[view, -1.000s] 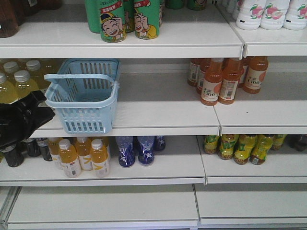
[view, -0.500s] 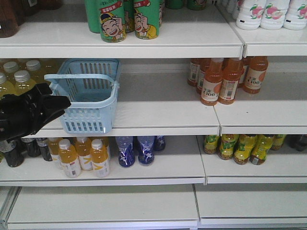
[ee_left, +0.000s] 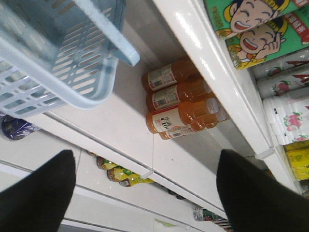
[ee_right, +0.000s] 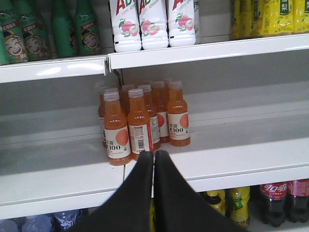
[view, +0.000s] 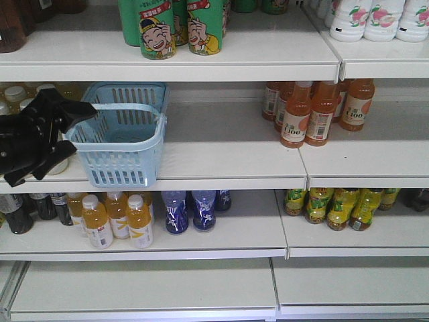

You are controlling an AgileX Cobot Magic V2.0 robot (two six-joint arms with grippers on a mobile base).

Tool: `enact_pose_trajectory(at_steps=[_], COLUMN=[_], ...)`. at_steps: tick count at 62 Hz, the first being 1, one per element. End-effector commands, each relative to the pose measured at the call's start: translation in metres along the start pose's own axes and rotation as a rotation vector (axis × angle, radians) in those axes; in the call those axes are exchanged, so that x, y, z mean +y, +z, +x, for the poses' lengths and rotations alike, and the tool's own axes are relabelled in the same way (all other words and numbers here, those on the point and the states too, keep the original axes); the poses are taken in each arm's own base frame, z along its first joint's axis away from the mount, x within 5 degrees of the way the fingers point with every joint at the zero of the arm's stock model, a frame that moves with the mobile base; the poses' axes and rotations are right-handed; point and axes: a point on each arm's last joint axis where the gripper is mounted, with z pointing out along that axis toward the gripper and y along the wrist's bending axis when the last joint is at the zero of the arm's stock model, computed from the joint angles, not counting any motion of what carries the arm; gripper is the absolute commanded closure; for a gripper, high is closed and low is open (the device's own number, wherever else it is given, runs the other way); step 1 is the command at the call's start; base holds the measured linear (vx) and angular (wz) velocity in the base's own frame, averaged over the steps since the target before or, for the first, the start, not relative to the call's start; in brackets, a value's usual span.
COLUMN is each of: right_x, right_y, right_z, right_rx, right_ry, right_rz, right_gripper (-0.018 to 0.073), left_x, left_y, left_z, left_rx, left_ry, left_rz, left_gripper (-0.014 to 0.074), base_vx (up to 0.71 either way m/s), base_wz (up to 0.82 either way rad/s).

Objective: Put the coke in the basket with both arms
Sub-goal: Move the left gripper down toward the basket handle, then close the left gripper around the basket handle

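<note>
The light-blue basket point(view: 122, 134) stands on the middle shelf, its hoop handle lying across the top. My left gripper point(view: 79, 126) is open at the basket's left rim, near the handle's end. In the left wrist view the basket point(ee_left: 53, 58) fills the upper left, and the two black fingers point(ee_left: 41, 193) stand wide apart with nothing between them. My right gripper point(ee_right: 154, 154) is shut and empty in front of the middle shelf's edge. Coke bottles point(ee_right: 274, 203), dark with red labels and white script, stand on the lower shelf at the far right.
Orange C100 bottles point(view: 318, 111) cluster on the middle shelf right of the basket. Yellow-green bottles point(view: 338, 208) and blue bottles point(view: 191, 209) sit on the lower shelf. Green cartoon bottles point(view: 175, 27) and white peach bottles point(view: 375, 19) line the top shelf.
My left gripper has risen from the lower left and swung up to the basket's left rim. The basket and bottles have not moved.
</note>
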Motion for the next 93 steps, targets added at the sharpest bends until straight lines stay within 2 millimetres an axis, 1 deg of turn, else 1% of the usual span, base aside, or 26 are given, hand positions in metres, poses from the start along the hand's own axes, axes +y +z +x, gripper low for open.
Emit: enact_pose_trajectory(at_steps=[1, 8, 18, 22, 26, 38, 55, 64, 76, 89, 93], right_x=[0.001, 0.001, 0.001, 0.001, 0.001, 0.001, 0.001, 0.001, 0.001, 0.001, 0.001], right_y=[-0.001, -0.001, -0.001, -0.001, -0.001, -0.001, -0.001, -0.001, -0.001, -0.001, -0.001], right_z=[-0.005, -0.005, -0.005, -0.005, -0.005, -0.005, -0.005, -0.005, -0.005, -0.005, -0.005], right_rx=[-0.075, -0.075, -0.075, -0.075, -0.075, -0.075, -0.075, -0.075, -0.075, -0.075, -0.075], right_ry=[-0.009, -0.009, -0.009, -0.009, -0.009, -0.009, -0.009, -0.009, -0.009, -0.009, -0.009], right_rz=[-0.011, -0.011, -0.011, -0.011, -0.011, -0.011, -0.011, -0.011, -0.011, -0.011, -0.011], right_gripper=[0.0567, 0.0567, 0.0567, 0.0567, 0.0567, 0.0567, 0.0567, 0.0567, 0.0567, 0.0567, 0.0567], left_x=[-0.021, -0.015, 0.005, 0.008, 0.006, -0.004, -0.003, 0.001, -0.001, 0.006, 0.004], left_y=[0.003, 0.02, 0.048, 0.056, 0.062, 0.073, 0.086, 0.093, 0.1, 0.111, 0.113], left_z=[-0.014, -0.021, -0.024, -0.025, -0.029, -0.042, -0.05, -0.053, -0.059, -0.061, -0.063], left_rx=[-0.035, -0.025, 0.005, 0.016, 0.019, -0.004, -0.018, -0.025, -0.034, -0.03, -0.037], left_ry=[-0.073, -0.106, -0.185, -0.193, -0.191, -0.174, -0.206, -0.209, -0.216, -0.234, -0.23], left_rz=[0.085, 0.058, 0.0, -0.004, 0.005, 0.032, 0.03, 0.016, 0.025, 0.01, 0.014], left_gripper=[0.0049, 0.0062, 0.0063, 0.0063, 0.0063, 0.0063, 0.0063, 0.0063, 0.0063, 0.0063, 0.0063], base_vx=[0.0, 0.0, 0.0, 0.0, 0.0, 0.0, 0.0, 0.0, 0.0, 0.0, 0.0], base_wz=[0.0, 0.0, 0.0, 0.0, 0.0, 0.0, 0.0, 0.0, 0.0, 0.0, 0.0])
